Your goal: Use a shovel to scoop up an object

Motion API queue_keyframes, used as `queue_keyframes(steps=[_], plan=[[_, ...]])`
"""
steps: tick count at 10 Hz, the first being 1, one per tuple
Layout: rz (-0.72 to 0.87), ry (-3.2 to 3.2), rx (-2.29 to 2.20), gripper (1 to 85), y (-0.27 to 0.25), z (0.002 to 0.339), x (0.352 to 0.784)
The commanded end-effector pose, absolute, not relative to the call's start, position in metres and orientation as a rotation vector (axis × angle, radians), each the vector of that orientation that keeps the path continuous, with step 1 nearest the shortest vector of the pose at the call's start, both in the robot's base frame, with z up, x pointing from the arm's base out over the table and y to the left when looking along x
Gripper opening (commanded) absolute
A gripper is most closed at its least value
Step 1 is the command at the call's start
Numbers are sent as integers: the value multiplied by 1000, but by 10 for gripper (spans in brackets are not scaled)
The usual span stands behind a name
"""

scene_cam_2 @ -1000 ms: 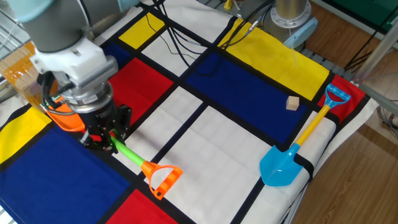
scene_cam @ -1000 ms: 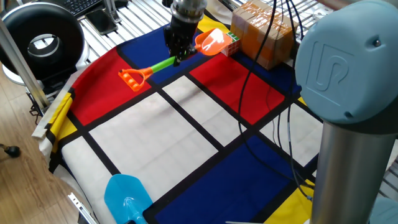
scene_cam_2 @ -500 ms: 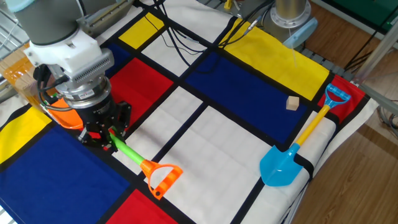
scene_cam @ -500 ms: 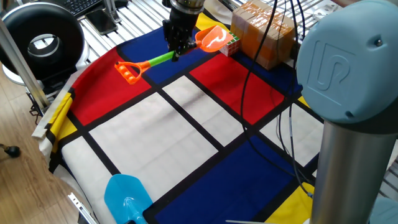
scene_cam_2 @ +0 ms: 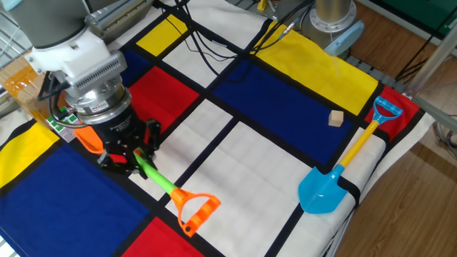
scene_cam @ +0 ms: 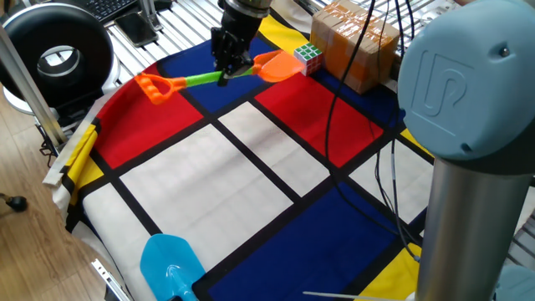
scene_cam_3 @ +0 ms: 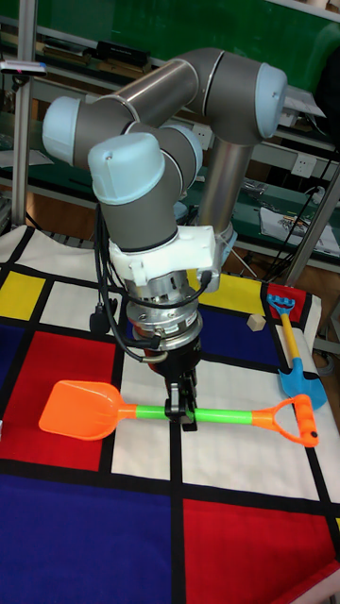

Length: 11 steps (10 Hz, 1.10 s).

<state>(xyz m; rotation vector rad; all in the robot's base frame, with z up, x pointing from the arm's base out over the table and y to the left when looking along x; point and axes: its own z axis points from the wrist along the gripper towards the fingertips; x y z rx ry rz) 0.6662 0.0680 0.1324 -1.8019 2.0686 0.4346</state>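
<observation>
The shovel [scene_cam: 219,78] has lifted higher above the cloth and swung level since a second ago, the gripper [scene_cam_3: 181,411] clenched on its green shaft, its orange blade empty, just beside the Rubik's cube [scene_cam: 308,55], which sits against the cardboard box [scene_cam: 359,42].

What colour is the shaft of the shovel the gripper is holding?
Lime green, clearest in the tall fixed view.
</observation>
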Motion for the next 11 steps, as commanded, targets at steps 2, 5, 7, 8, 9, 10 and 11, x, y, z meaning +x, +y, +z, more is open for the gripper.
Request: queue_keyframes(steps=[2,5,7,8,9,10,11], plan=[[448,2057,-1751,10,75,140,673],[462,2057,-1725,10,78,142,674],[481,2052,-1712,10,82,144,674],[500,2048,-1701,10,86,146,673],[508,2048,-1699,10,87,147,673],[518,2049,-1693,10,88,148,672],[518,2054,-1696,10,87,147,671]])
